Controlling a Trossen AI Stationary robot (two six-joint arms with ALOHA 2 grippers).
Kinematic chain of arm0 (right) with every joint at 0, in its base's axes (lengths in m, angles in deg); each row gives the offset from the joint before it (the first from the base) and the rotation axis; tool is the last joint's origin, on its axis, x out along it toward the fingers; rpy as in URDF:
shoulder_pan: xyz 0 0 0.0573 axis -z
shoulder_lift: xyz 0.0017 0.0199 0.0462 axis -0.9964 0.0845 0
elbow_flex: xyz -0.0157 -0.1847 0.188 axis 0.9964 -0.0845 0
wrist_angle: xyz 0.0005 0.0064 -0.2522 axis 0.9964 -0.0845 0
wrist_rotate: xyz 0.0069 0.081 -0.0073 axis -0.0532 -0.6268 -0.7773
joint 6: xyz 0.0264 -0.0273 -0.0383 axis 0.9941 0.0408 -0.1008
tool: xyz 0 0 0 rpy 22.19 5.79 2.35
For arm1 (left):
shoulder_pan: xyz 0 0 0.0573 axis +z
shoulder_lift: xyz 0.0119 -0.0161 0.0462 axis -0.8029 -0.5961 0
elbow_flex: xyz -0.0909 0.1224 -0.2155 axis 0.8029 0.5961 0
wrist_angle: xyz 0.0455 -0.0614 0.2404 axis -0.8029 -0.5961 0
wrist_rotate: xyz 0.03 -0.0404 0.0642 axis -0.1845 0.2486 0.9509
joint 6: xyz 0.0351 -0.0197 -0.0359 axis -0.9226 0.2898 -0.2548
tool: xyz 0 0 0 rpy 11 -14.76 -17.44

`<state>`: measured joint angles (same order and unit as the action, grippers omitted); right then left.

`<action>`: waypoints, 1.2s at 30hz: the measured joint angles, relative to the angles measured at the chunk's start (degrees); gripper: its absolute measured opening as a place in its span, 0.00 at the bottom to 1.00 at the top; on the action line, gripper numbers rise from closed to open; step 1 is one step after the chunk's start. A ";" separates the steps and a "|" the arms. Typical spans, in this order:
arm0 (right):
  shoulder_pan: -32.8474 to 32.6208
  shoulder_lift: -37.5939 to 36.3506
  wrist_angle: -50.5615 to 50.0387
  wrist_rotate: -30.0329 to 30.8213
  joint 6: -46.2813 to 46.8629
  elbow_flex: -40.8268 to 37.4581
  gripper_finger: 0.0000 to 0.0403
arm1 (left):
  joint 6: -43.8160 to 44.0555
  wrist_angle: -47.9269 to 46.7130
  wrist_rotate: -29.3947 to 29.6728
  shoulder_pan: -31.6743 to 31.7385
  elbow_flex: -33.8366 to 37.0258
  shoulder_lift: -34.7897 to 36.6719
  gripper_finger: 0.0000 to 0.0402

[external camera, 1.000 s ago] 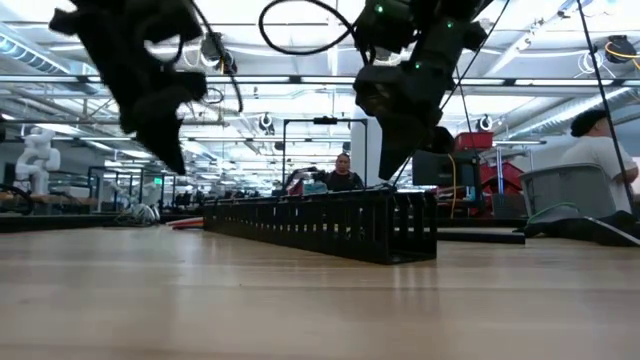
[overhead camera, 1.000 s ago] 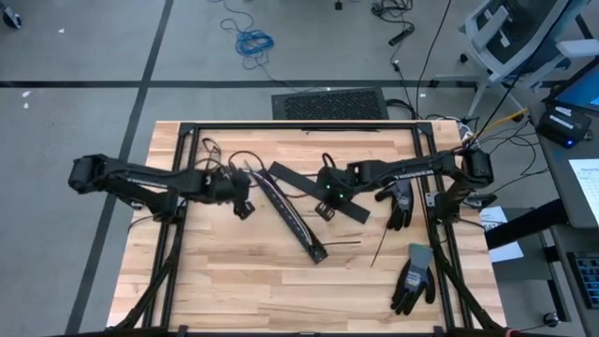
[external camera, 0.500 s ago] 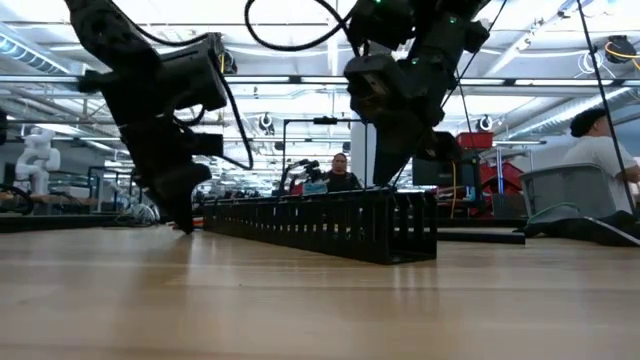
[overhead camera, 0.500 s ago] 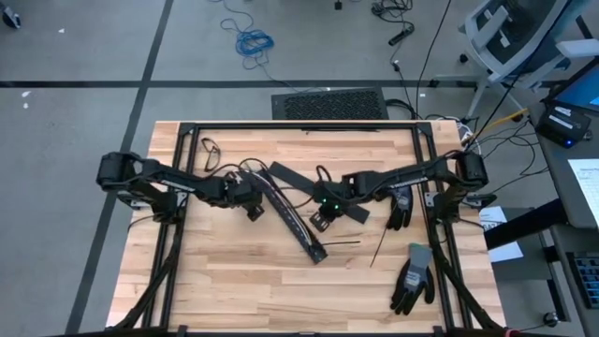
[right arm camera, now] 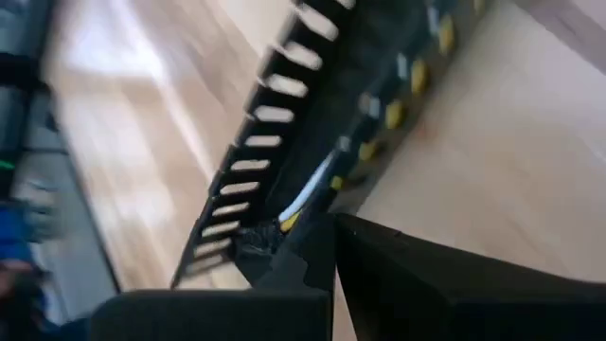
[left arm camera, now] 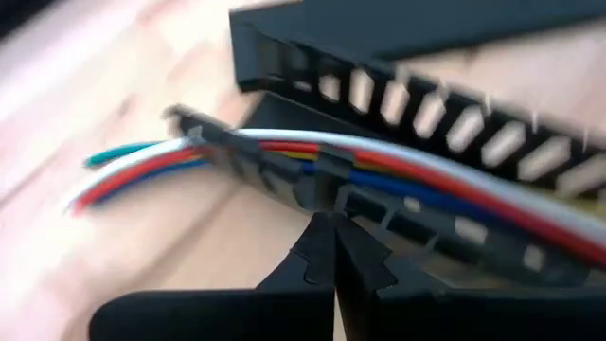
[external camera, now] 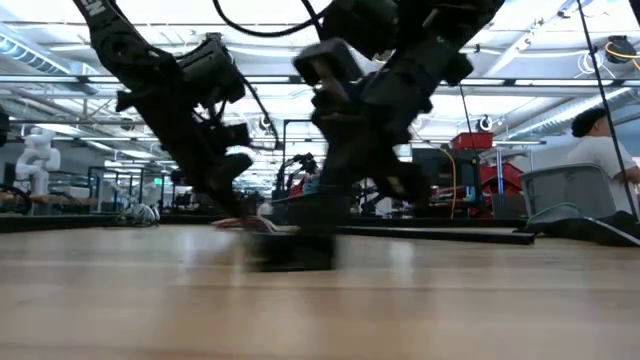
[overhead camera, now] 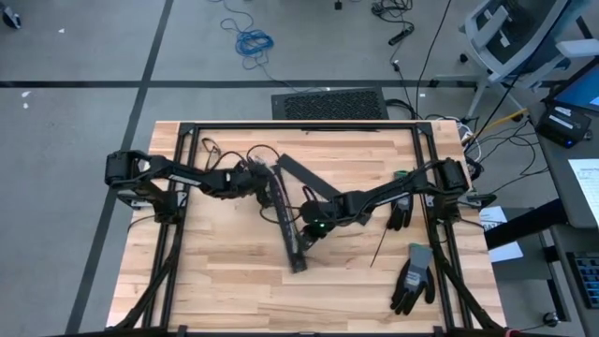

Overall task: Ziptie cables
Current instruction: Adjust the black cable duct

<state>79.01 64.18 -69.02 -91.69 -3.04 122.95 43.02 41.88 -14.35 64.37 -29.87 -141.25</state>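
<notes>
The cables (left arm camera: 426, 175), white, red, blue and green wires, lie along a black slotted duct (overhead camera: 284, 220) that runs slantwise across the middle of the table. Their loose ends (left arm camera: 99, 180) stick out past the duct's far end. My left gripper (overhead camera: 259, 178) is shut, low at the duct's far end. My right gripper (overhead camera: 309, 225) is shut, at the duct's right side below its middle. White and yellow wires (right arm camera: 303, 204) show inside the duct in the right wrist view. My left gripper sets its shut fingertips (left arm camera: 327, 232) against the duct's slotted side wall (left arm camera: 322, 189) near its far end, slanting down from the table's left. The duct lies flat on the table. My right gripper has its shut fingertips (right arm camera: 312, 251) at the duct's slotted wall (right arm camera: 251, 237), slanting down from the table's right. The duct rests on the table.
A loose black duct cover (overhead camera: 304, 176) lies beside the duct, partly under my right arm. Two dark gloves (overhead camera: 412, 276) (overhead camera: 401, 208) and a thin black strip (overhead camera: 379, 251) lie at the right. Black wire loops (overhead camera: 211, 147) sit at the far left. Black frame rails (overhead camera: 299, 124) border the table.
Both grippers have sunk and tipped further down. My left has gone toward the table's right to the duct's far end; my right has gone toward the left and near edges. The duct has turned about: its near end swung toward the left, its far end stayed.
</notes>
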 joint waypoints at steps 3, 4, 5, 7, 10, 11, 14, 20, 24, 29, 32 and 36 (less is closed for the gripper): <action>0.04 1.22 8.81 0.07 -0.80 0.01 0.00 | 0.01 5.65 -0.08 0.05 0.00 -0.14 0.00; 0.06 1.60 11.48 0.07 -1.17 0.02 0.00 | 0.03 8.17 -0.53 0.04 0.00 -0.14 0.00; 0.11 2.07 14.32 0.14 -1.21 0.02 0.00 | 0.15 10.31 -1.42 -0.09 0.00 -0.14 0.00; 0.21 2.82 18.44 0.33 -1.50 0.04 0.00 | 0.15 13.52 -3.87 -0.58 -0.05 -0.14 0.00; 0.84 3.01 19.94 0.29 -4.11 0.02 0.00 | 0.10 16.35 -8.21 -1.58 -0.04 -0.14 0.00; 1.11 2.52 19.36 0.28 -5.27 0.02 0.00 | -0.33 16.38 -9.98 -1.76 -0.07 0.11 0.00; 2.08 -1.27 14.39 1.49 -8.65 0.02 0.00 | -0.35 15.44 -11.33 -1.50 0.02 3.67 0.00; 5.44 -11.34 -5.45 10.38 -14.83 0.09 0.00 | -2.68 -1.13 -2.79 -0.33 -0.07 17.57 0.00; 7.61 -13.70 -15.49 10.78 -13.19 0.11 0.00 | -0.19 -18.02 3.28 -0.20 0.10 22.96 0.00; 7.05 -9.60 -20.17 9.85 -10.57 0.02 0.00 | 7.79 -24.70 -0.80 -0.26 3.57 20.23 0.00; 6.20 -6.25 -16.76 7.80 -8.81 0.02 0.00 | 11.97 -23.93 -0.75 -0.43 5.06 16.19 0.00; 5.32 -2.89 -11.89 7.58 -5.47 0.03 0.00 | 14.08 -18.75 -0.56 -0.55 5.42 9.14 0.00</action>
<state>84.33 61.29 -80.91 -84.11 -8.52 122.98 57.09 23.13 -14.91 63.83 -24.45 -132.12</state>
